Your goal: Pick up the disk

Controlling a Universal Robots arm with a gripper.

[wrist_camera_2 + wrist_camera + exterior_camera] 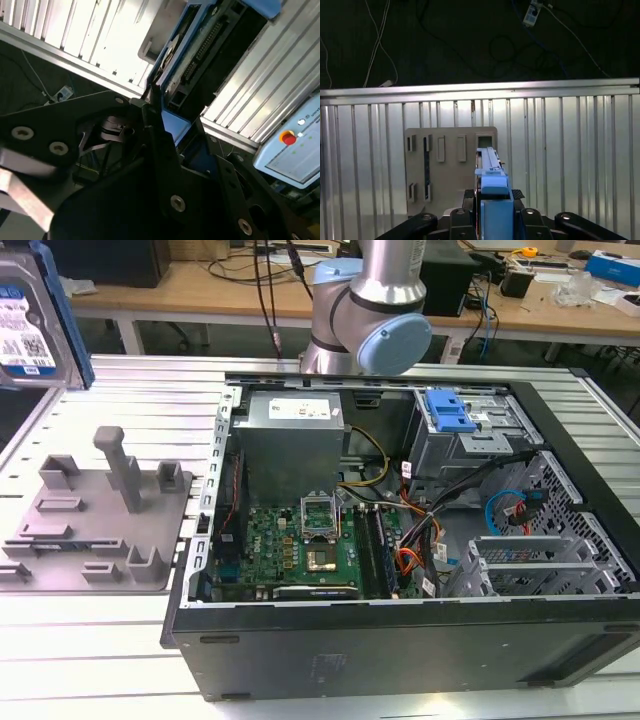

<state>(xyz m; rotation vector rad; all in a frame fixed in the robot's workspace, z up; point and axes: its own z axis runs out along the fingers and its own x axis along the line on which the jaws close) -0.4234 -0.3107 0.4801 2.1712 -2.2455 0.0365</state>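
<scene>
Already the fingers (492, 220) were clamped on the disk (492, 187), held edge-on, clear above the grey fixture (451, 167) on the table (570, 160). A firm, level grip would likely prevent it slipping.

Disk (25, 325): glossy printed label, blue plastic side rail. Fixture (95, 515): matt grey moulded plastic. Table (130, 390): ribbed, bright aluminium. Computer case (400, 640): matt black metal.

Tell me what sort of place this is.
Probably a robotics lab or workshop: an opened computer case lies on a slatted aluminium table, a robot arm stands behind it, and workbenches with cables and equipment line the background.
</scene>
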